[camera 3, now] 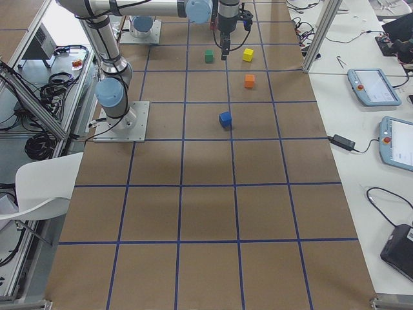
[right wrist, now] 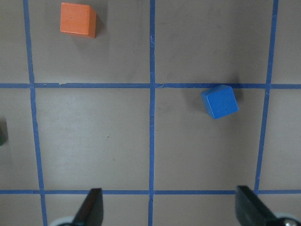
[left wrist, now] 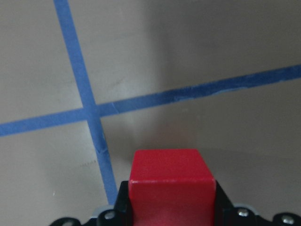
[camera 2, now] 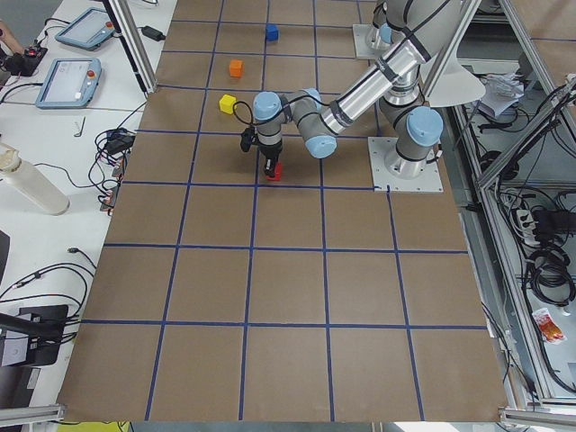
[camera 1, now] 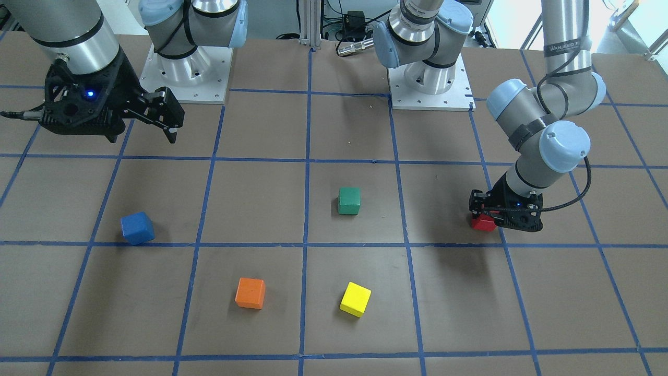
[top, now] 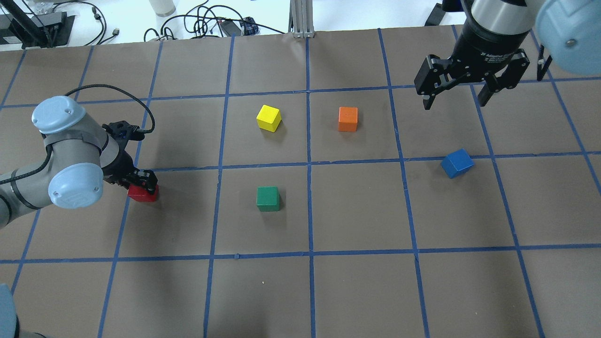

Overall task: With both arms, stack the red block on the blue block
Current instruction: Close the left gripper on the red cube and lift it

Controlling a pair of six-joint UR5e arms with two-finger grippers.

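Grasping is judged the step in hand: the small matte red cube [top: 142,193] is clamped between the jaws of the black two-finger left gripper [camera 1: 486,215], low over the brown gridded table [top: 357,281] on the robot's left. The small matte blue cube [top: 457,163] lies well apart near the wide-spread, empty right gripper [top: 454,96]. A lift and a carry across are called for next, though whether the red cube rests on the table or hangs just above it cannot be told, its underside being hidden.

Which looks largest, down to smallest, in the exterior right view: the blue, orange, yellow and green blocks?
1. Blue block, nearest the camera.
2. Orange block.
3. Yellow block and green block look alike, farthest away.
Nearness probably explains the differences.
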